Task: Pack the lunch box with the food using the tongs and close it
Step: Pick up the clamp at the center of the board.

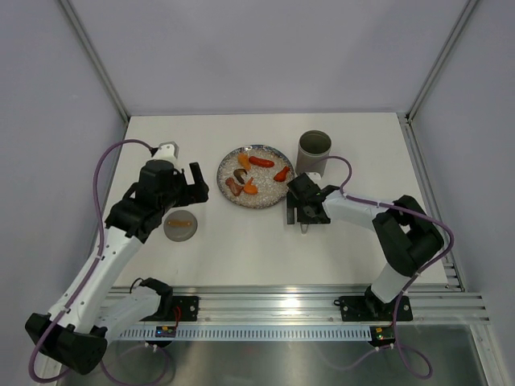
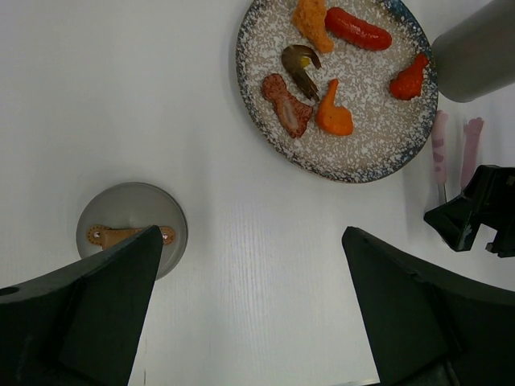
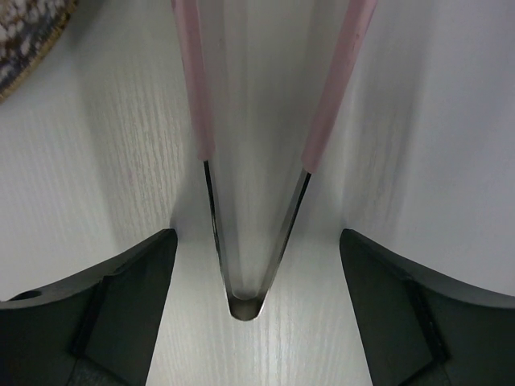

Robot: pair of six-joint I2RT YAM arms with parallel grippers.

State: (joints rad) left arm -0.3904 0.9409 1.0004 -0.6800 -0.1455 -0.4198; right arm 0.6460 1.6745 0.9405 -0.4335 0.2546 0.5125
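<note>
Right wrist view: right gripper [image 3: 257, 237] spread wide, grasping nothing, straddling the tongs [image 3: 201, 121] lying flat on the table [image 3: 105, 145]; long axis in line with the fingers; hinged tip toward the wrist, pink arms fanning away toward glittery plate [image 1: 265, 202] and lunch box [image 1: 314, 149]; left gripper [image 2: 251, 241] likewise released, well apart, farther off.

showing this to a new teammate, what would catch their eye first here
The speckled plate in the middle of the table stands out first, carrying red, orange and brown toy food. The grey lunch box stands open beside it on the right arm's side. Next comes the right gripper, jaws open on either side of the pink-handled tongs, which lie on the table near the plate.
</note>
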